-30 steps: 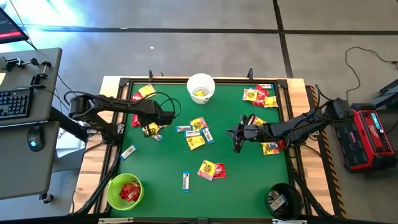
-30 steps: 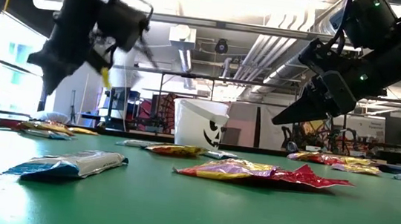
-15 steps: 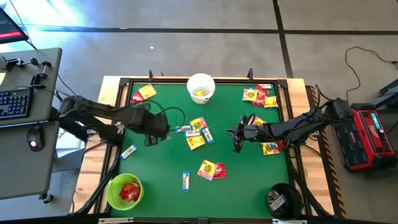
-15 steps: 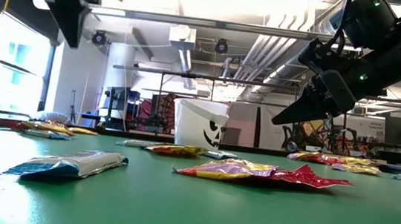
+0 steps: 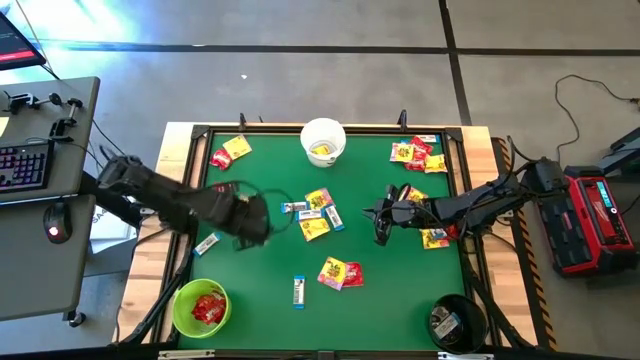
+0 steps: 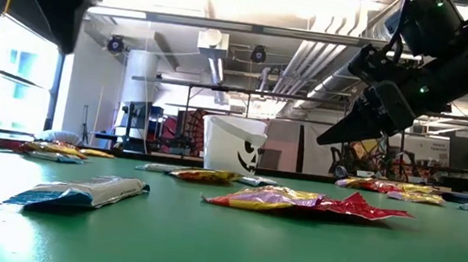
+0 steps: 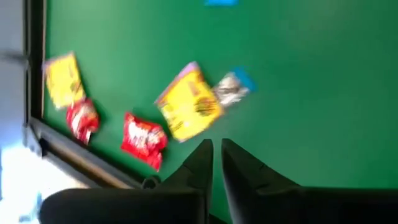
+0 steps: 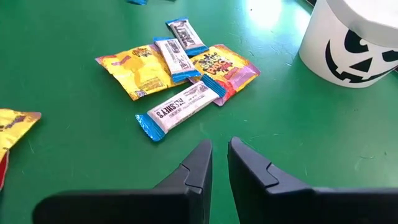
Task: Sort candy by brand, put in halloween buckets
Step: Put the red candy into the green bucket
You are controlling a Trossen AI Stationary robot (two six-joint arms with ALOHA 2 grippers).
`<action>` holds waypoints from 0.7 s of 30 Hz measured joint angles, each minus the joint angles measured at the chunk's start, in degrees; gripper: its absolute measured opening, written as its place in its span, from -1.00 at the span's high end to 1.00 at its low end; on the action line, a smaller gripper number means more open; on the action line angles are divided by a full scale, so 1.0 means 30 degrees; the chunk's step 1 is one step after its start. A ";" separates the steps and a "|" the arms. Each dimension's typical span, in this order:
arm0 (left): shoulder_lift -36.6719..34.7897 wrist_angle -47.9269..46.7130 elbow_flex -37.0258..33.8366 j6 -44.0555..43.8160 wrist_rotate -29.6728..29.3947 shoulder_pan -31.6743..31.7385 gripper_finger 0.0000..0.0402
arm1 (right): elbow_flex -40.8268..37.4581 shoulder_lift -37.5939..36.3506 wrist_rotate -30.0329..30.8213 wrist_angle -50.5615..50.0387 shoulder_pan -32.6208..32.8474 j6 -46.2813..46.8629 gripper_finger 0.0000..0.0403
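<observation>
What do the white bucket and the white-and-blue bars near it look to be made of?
White bucket: looks like smooth moulded plastic, matte to slightly glossy, with a black printed jack-o'-lantern face. White-and-blue bar: thin printed wrapper, likely plastic film, with crimped blue ends and a faint sheen. The contents are not visible.

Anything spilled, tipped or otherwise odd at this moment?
Nothing stands out. The white bucket, green bucket and black bucket all stand upright, and the loose candy lies flat on the green table.

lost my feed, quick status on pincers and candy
Left pincer nearly shut, empty, above mat's left side. Right pincer nearly shut, empty, hovering mid-table. Candy scattered; white bucket unobstructed.
</observation>
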 joint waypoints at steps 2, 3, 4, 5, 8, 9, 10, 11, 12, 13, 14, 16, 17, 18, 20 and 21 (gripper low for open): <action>0.0148 0.0090 -0.0234 0.0451 0.0041 0.1507 0.80 | 0.0000 0.0000 -0.0065 0.0005 0.0000 0.0000 0.79; 0.0177 0.0118 -0.0345 0.0832 0.0081 0.2364 0.78 | 0.0000 0.0000 -0.0082 0.0005 0.0000 0.0000 0.79; 0.0188 0.0210 -0.0476 0.1179 0.0116 0.3209 0.76 | 0.0000 0.0000 -0.0090 0.0008 0.0000 0.0000 0.79; 0.0188 0.0460 -0.0669 0.1479 0.0137 0.4095 0.73 | 0.0000 0.0000 -0.0092 0.0012 0.0000 0.0000 0.79; 0.0188 0.1431 -0.1379 0.2241 0.1031 0.6853 0.67 | 0.0000 0.0000 -0.0104 0.0019 0.0000 0.0000 0.79; 0.0188 0.1726 -0.1712 0.2440 0.1363 0.7729 0.65 | 0.0000 0.0000 -0.0104 0.0025 0.0000 0.0001 0.79; 0.0188 0.2121 -0.2060 0.2563 0.1551 0.8550 0.62 | 0.0000 0.0000 -0.0080 0.0019 0.0000 0.0000 0.79; 0.0188 0.2636 -0.2487 0.2559 0.1636 0.9341 0.60 | 0.0000 0.0000 -0.0064 0.0019 0.0000 0.0000 0.79; 0.0188 0.3276 -0.2896 0.2542 0.1815 1.0092 0.57 | 0.0000 0.0000 -0.0046 0.0019 0.0000 0.0000 0.79; 0.0188 0.3787 -0.3302 0.2477 0.2051 1.0793 0.53 | 0.0000 0.0000 -0.0046 0.0017 0.0000 0.0000 0.79; 0.0188 0.4300 -0.3690 0.2409 0.2238 1.1418 0.50 | 0.0000 0.0000 -0.0044 0.0012 0.0000 0.0000 0.79; 0.0188 0.5200 -0.4447 0.2405 0.2490 1.2466 0.44 | 0.0000 0.0000 -0.0035 0.0012 0.0000 0.0000 0.79; 0.0188 0.5494 -0.4801 0.2400 0.2589 1.2882 0.41 | 0.0000 0.0000 -0.0039 0.0012 0.0000 0.0000 0.79; 0.0188 0.5793 -0.5121 0.2401 0.2632 1.3242 0.38 | 0.0000 0.0000 -0.0031 0.0006 0.0000 0.0000 0.79; 0.0188 0.6175 -0.5726 0.2182 0.2644 1.3821 0.33 | 0.0000 0.0000 -0.0031 0.0012 0.0000 0.0000 0.79; 0.0188 0.6179 -0.5988 0.2020 0.2643 1.4056 0.30 | 0.0000 0.0000 -0.0031 0.0009 0.0000 0.0000 0.79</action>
